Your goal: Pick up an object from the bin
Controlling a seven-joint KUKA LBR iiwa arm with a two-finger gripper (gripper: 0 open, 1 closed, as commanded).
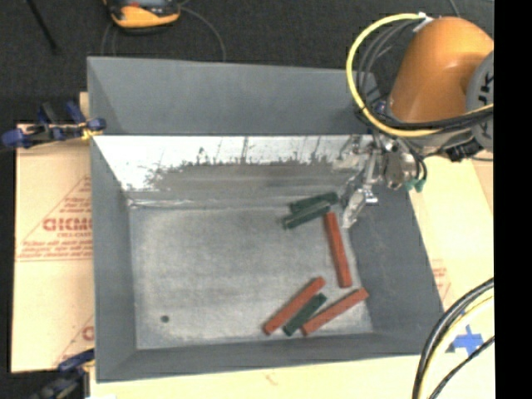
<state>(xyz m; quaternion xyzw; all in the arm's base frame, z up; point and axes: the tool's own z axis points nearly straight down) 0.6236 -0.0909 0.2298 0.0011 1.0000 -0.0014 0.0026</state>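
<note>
My gripper (pixel 356 206) hangs at the bin's back right, just above the floor. Its tip is beside the upper end of a red stick (pixel 337 249) that lies nearly lengthwise down the right side. A dark green stick (pixel 309 209) lies at a slant just left of the gripper, its right end close to the tip. I see nothing held in the gripper.
Near the front right of the bin lie two more red sticks (pixel 293 306) (pixel 335 311) with a dark green stick (pixel 304 314) between them. A small dark speck (pixel 165 319) sits at the front left. The arm's orange cover and cables hang over the bin's back right corner.
</note>
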